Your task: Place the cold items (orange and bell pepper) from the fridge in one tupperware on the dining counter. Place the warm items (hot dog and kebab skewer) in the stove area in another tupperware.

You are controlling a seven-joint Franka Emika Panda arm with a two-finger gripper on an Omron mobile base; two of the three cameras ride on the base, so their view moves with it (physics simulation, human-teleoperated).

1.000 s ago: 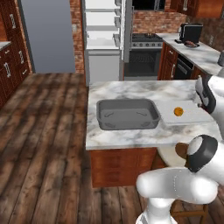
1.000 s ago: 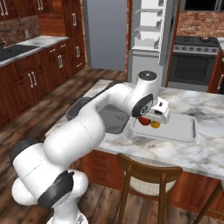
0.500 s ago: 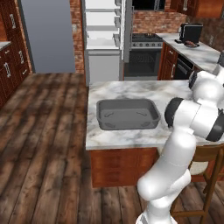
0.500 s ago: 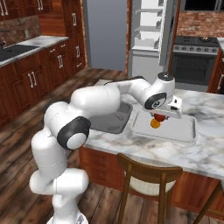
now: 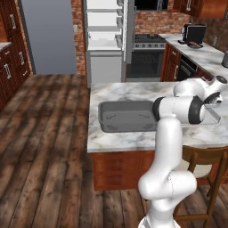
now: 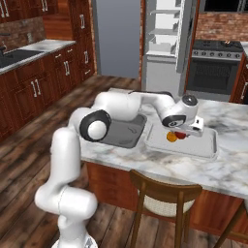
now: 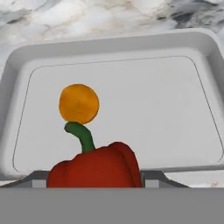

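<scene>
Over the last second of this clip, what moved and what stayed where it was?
The arm shifted its pose above the dining counter, keeping the red bell pepper in its pincer over the light tupperware. Nothing was let go; the pepper is held above the tray floor. The orange kept its place in that tray, and the dark tupperware beside it did not move.

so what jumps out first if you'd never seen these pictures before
The red bell pepper with its green stem, held in the gripper just above a light tupperware on the marble counter. Next, the orange lying inside that same container, right beyond the pepper. Then the long white arm bending across the counter past a second, darker tupperware.
</scene>
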